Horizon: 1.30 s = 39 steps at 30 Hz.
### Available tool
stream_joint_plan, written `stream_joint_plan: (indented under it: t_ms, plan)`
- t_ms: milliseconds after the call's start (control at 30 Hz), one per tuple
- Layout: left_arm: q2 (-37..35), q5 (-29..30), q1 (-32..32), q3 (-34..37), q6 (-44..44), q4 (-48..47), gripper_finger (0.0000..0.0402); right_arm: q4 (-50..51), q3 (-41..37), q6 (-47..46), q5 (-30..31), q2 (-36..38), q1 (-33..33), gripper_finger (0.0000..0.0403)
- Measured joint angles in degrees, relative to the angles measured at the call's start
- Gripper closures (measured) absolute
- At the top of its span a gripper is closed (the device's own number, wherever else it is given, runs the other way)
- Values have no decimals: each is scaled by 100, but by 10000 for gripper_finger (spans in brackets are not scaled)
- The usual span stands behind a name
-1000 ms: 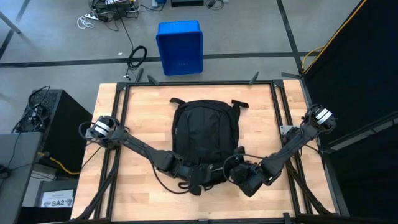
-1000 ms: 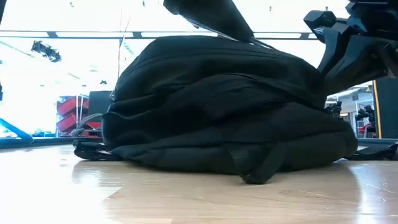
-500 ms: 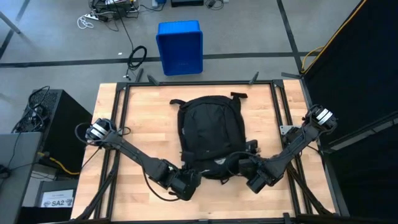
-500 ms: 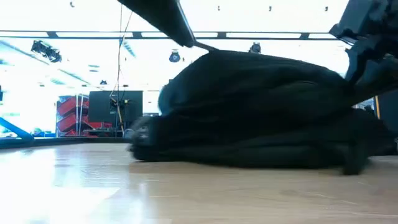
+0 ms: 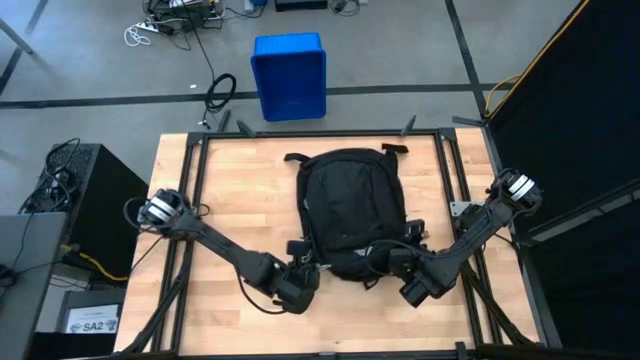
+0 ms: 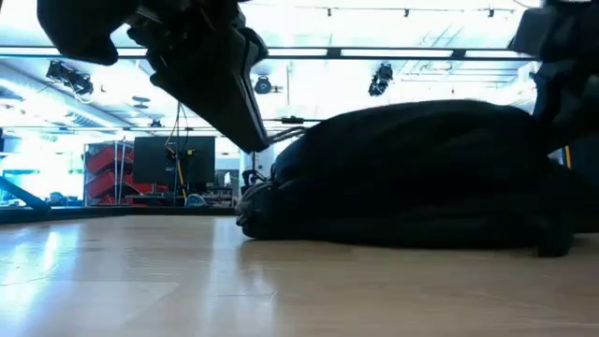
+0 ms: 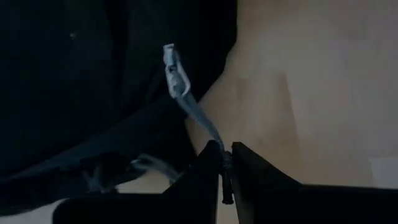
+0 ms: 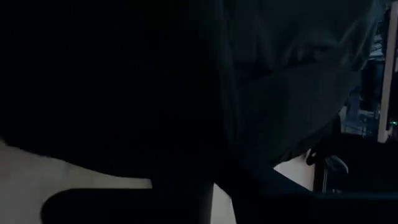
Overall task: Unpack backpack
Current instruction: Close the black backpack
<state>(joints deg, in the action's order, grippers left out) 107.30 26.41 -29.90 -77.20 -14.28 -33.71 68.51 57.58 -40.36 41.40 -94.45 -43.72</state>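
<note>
Black fabric first: looking at the large rounded black fabric backpack (image 5: 350, 208), lying flat mid-way across the pale wooden counter (image 5: 220, 190), towards the right half. Sits further right and further from the near edge than a second ago; slid there as one lump, with no sign of opening. Left claw (image 7: 225, 163) at the near left corner of the pack, clamped on a thin pale grey pull cord (image 7: 186, 102) running taut back to the fabric. Pulled back and out to the left over that same second. Right claw (image 5: 400, 275) closed at the near right corner, pressed in against dark fabric; cannot tell whether gripping a strap or just resting there. Reads as tugging a zipper pull with the pack sliding along instead of unzipping, so probably needs holding down on the right side. No contents out yet, so unpacking barely started by the look of it. Count: one backpack, two pull cords in view, two arms with two claws, one blue plastic bin (image 5: 289, 75) on the floor beyond the counter, zero unpacked items.
</note>
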Motion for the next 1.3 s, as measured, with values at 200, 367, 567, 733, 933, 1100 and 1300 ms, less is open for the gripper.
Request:
stream_joint_plan:
  t_ms: [200, 367, 567, 733, 933, 1100, 1300]
  plan:
    - [1, -56, 134, 28, 61, 160, 401, 123, 740, 110, 373, 0, -478, 317]
    - [1, -28, 213, 30, 204, 482, 401, -1147, 979, 730, 920, 0, -595, 260]
    - [1, -4, 296, 30, 399, 805, 401, -3632, 960, 2514, 167, -4, 17, 217]
    - [1, 16, 303, -16, 522, 950, 401, -4896, 711, 3399, -572, -4, 693, 208]
    - [1, 131, 302, -205, 737, 1039, 401, -6047, 202, 3745, -1642, -9, 1341, 222]
    - [1, 252, 327, -322, 800, 1042, 401, -6327, -44, 3803, -1802, -9, 1549, 253]
    - [3, 308, 327, -449, 838, 1022, 401, -6027, -114, 3836, -1682, -9, 1536, 375]
